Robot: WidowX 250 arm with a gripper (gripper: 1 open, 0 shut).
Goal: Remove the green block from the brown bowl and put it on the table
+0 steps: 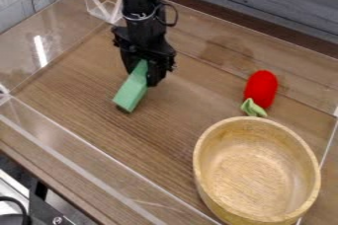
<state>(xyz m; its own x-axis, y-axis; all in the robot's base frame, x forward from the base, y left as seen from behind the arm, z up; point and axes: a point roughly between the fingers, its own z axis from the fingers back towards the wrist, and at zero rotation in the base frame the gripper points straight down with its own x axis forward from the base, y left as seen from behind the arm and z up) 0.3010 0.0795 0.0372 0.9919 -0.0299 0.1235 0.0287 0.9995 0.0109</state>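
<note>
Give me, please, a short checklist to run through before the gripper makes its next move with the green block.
1. Green block out of the brown bowl: ok, it is well away from it.
2. Gripper shut at the block's upper end: ok.
3. Block over the table, inside its edges: ok.
4. Block resting on the table: cannot tell, one view does not show whether there is a gap beneath.
5. Block released: not ok, the gripper is shut on it.
6. Red object away from the block: ok, it lies off near the bowl.
</note>
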